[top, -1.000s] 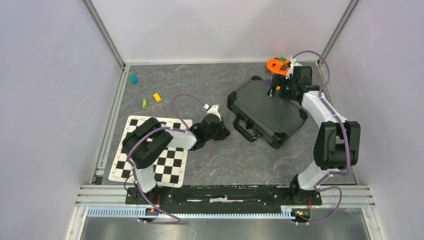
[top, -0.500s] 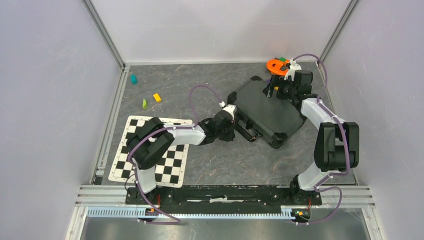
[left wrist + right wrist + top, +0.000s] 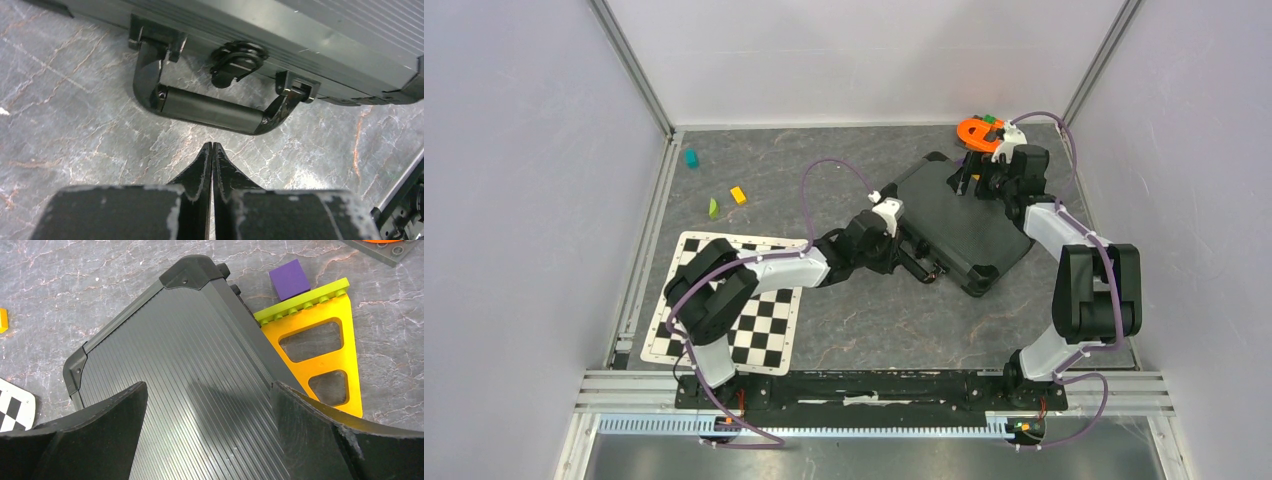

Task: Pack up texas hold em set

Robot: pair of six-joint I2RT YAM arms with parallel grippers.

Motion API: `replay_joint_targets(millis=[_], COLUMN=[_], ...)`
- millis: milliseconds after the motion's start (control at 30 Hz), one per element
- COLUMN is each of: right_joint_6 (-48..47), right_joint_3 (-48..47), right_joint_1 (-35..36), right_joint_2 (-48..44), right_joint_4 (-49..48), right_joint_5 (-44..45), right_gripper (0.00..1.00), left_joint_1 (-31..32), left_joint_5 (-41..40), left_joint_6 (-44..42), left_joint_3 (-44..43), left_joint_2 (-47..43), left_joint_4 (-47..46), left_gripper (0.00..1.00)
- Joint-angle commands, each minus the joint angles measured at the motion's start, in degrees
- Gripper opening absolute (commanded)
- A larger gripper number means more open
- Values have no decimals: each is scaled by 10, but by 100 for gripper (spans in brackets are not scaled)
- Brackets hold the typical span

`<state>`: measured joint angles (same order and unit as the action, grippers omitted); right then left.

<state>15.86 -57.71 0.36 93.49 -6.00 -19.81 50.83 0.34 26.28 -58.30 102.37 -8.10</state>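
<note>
the left tool (image 3: 212, 148), jaws pressed together and empty, points at the handle (image 3: 210, 108) of the closed black briefcase (image 3: 959, 225), just short of touching it. the case lies flat on the desk (image 3: 874, 320), right of centre. a shut tool can only push here, so i judge it may shove the case askew or wedge under the handle. farther back, the right tool (image 3: 207, 390) spreads wide above the lid's far corner, holding nothing. pressing down could trap the yellow toy (image 3: 320, 345) lying against that edge.

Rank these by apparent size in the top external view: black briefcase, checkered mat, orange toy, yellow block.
black briefcase and checkered mat: about alike, mat partly covered
orange toy
yellow block, smallest
</note>
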Motion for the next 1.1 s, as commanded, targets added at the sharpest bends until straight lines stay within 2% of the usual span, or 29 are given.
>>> replay_joint_targets(millis=[0, 400, 700, 867, 1067], right_joint_6=[30, 31, 32, 34, 35], right_joint_3=[46, 60, 73, 83, 99], right_joint_1=[13, 15, 21, 22, 24], right_joint_2=[39, 42, 41, 34, 27], right_joint_4=[136, 125, 120, 118, 116], right_joint_5=[-22, -22, -21, -20, -14], right_gripper=[98, 98, 98, 98, 98], left_joint_1=[1, 3, 8, 7, 9], left_joint_5=[38, 36, 50, 13, -83], left_joint_6=[-64, -94, -92, -91, -103], left_joint_3=[-42, -99, -112, -136, -159], left_joint_2=[7, 113, 160, 182, 191], left_joint_4=[-19, -43, -59, -17, 59], left_gripper=[6, 2, 2, 2, 2])
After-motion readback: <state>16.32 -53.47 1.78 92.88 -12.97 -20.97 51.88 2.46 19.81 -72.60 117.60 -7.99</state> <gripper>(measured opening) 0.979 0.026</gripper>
